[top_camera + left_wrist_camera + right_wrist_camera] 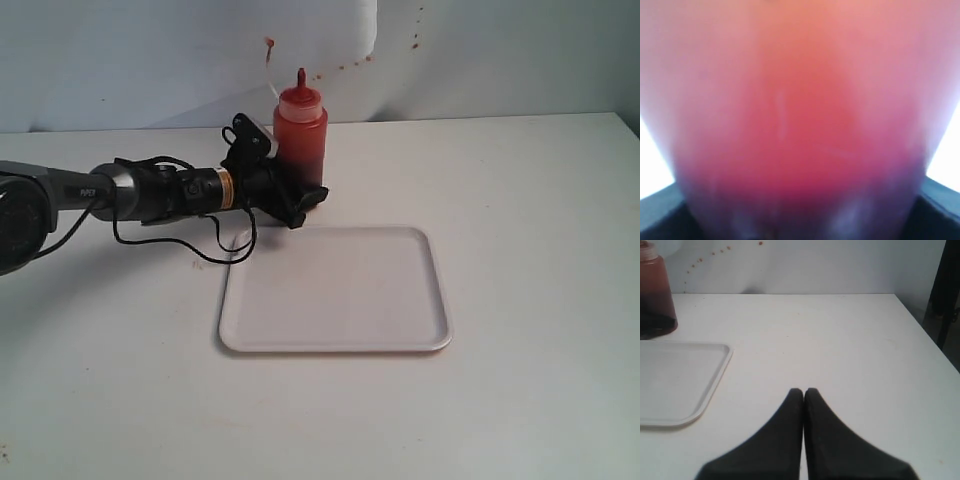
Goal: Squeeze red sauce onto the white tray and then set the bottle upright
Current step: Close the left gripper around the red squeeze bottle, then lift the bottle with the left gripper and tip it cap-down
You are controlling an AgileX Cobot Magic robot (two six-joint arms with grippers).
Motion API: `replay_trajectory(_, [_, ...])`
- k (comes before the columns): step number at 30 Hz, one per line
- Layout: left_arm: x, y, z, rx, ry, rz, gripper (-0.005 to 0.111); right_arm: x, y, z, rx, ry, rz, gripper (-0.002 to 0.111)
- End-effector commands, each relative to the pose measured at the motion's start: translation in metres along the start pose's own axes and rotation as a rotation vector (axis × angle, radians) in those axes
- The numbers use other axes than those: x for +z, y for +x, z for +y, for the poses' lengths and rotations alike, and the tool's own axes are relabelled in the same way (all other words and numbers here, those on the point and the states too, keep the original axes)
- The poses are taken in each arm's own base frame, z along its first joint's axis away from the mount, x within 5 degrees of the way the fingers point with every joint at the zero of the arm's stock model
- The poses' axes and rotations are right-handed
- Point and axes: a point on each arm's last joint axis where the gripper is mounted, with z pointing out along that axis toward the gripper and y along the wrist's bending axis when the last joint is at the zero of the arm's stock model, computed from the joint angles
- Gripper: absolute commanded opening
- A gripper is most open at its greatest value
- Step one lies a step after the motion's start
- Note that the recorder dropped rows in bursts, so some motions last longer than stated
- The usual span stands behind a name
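The bottle (300, 135) stands upright on the table just behind the white tray (440, 310), its red nozzle pointing up. Red sauce shows through its translucent wall. My left gripper (296, 172) reaches in from the left, low down, with one finger on each side of the bottle's lower body, shut on it. The bottle (800, 120) fills the left wrist view as a red blur. The tray's surface is plain white. My right gripper (803, 391) is shut and empty over bare table, to the right of the tray (680, 380) and the bottle (655, 295).
Red-brown specks (268, 42) mark the white back wall. A black cable (215, 250) loops from the left arm down to the table beside the tray's left corner. A dark upright object (945, 290) stands past the table's right edge.
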Motion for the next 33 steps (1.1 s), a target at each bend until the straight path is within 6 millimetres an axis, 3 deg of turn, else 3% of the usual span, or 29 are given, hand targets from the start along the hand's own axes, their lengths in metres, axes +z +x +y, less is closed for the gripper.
replay_trajectory(1, [-0.019, -0.042, -0.005, 0.035, 0.149, -0.034, 0.0, 0.0, 0.001, 0.0, 0.006, 0.004, -0.004, 0.0])
replay_trajectory(5, [-0.049, -0.086, -0.006, 0.046, 0.224, 0.071, 0.0, 0.0, 0.001, 0.0, 0.006, 0.004, -0.004, 0.0])
replay_trajectory(7, [-0.067, -0.113, -0.007, -0.005, 0.229, 0.039, 0.0, 0.0, 0.001, 0.0, 0.006, 0.004, -0.004, 0.0])
replay_trajectory(11, [-0.121, -0.163, -0.032, 0.047, 0.217, -0.005, 0.0, 0.0, 0.001, 0.0, 0.006, 0.004, -0.004, 0.0])
replay_trajectory(14, [-0.156, -0.183, -0.053, 0.131, 0.195, -0.023, 0.0, 0.0, 0.001, 0.0, 0.006, 0.004, -0.004, 0.0])
replay_trajectory(19, [-0.202, -0.185, -0.079, 0.164, 0.071, 0.015, 0.0, 0.0, 0.0, 0.0, -0.009, 0.008, -0.01, 0.0])
replay_trajectory(27, [-0.231, -0.169, -0.103, 0.241, 0.014, 0.065, 0.0, -0.001, -0.01, -0.003, -0.057, 0.034, -0.117, 0.0])
replay_trajectory(29, [-0.235, -0.164, -0.105, 0.267, -0.025, 0.09, 0.0, -0.002, -0.017, -0.002, 0.074, 0.022, -0.196, 0.0])
replay_trajectory(33, [-0.24, -0.152, -0.103, 0.343, -0.1, 0.149, 0.0, -0.006, -0.031, -0.006, 0.619, -0.047, -0.366, 0.0])
